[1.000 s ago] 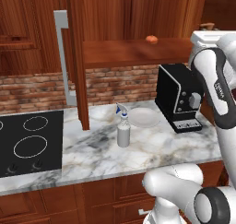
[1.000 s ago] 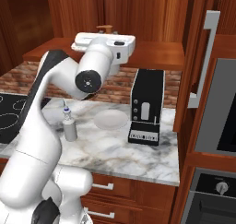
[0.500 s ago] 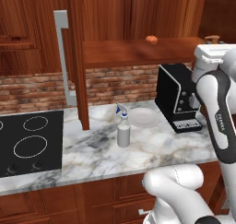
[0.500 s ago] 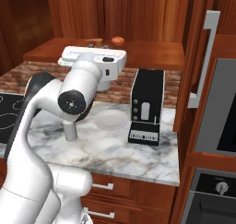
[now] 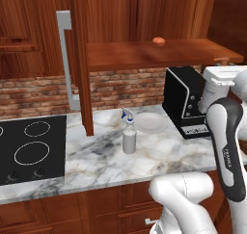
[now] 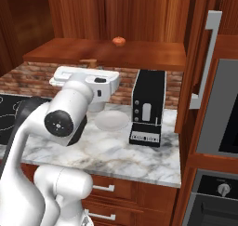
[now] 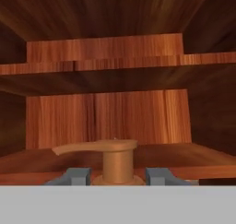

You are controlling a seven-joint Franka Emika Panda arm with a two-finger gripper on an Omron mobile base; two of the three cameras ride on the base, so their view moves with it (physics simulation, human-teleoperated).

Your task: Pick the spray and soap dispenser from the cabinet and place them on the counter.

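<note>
Fingers (image 7: 117, 176) clamped on the soap dispenser (image 7: 115, 159), one tip each side of its tan pump neck, pump spout pointing left in the hand view. Dispenser is held up in front of the open cabinet (image 5: 144, 16), near the shelf (image 6: 107, 50) edge. Small orange object (image 5: 158, 41) sits on the shelf. Spray (image 5: 128, 137) stands upright on the counter (image 5: 159, 156), just beside a white plate (image 5: 150, 123). Black coffee machine (image 6: 148, 107) right of the plate, cooktop (image 5: 29, 149) far left.
</note>
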